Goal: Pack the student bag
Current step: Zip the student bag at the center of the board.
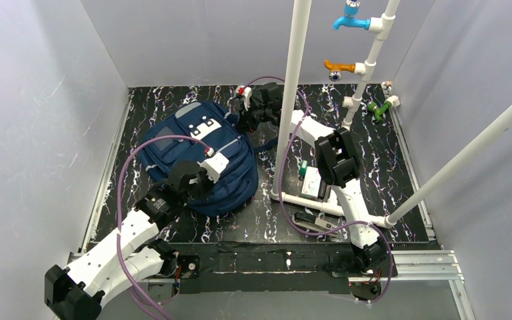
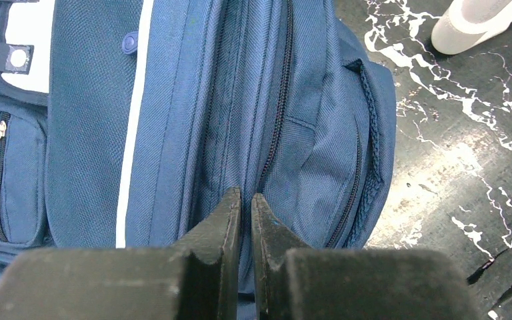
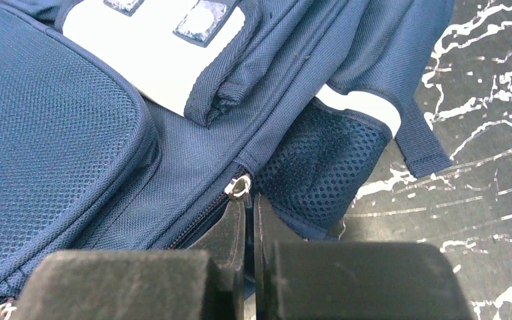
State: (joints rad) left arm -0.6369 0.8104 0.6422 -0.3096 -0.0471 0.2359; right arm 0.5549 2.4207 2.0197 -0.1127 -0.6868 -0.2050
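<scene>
Nearest each wrist lens sit two black fingers, four in all. Those of the left claw are drawn together with only a slit between them, and their tips rest on the blue fabric beside one dark zip line. I cannot tell whether any cloth is pinched. The right claw is closed as well. Its tips touch one small silver zip pull, and I cannot say whether the pull is actually gripped.

I count one student bag, navy, lying flat with its front up on the left half of the black marbled bench. My left arm reaches onto its near side and my right arm stretches across to its far right corner.

Through the right wrist lens I see one white patch carrying two dark squares, and one black mesh side pocket just right of the zip pull.

Three taps hang on the white pipe frame at the right: one blue tap, one orange tap and one green tap.

Two smaller items lie on the bench under my right arm, too obscured to name.
</scene>
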